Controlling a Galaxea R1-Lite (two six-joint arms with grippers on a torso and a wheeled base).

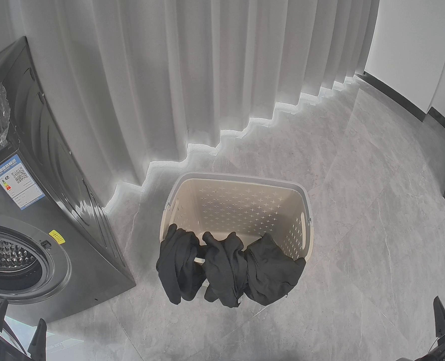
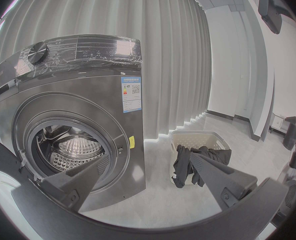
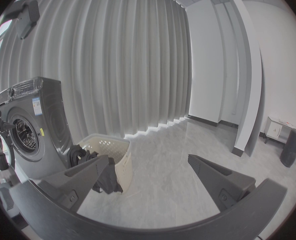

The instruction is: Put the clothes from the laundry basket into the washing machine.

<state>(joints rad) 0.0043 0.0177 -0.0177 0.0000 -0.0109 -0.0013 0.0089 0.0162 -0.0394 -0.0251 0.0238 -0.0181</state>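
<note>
Both empty right now: left gripper (image 2: 149,157) has its fingers spread wide, same with the right gripper (image 3: 148,158). Black clothes (image 1: 227,272) hang over the near rim of the basket (image 1: 242,179), lower centre of the head view. Washer (image 1: 57,191) sits at the left edge, drum exposed.

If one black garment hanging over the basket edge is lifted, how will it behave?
The black clothes look floppy: they sag over the basket rim, so one would probably dangle. They overlap, so a neighbour may drag along.
</note>
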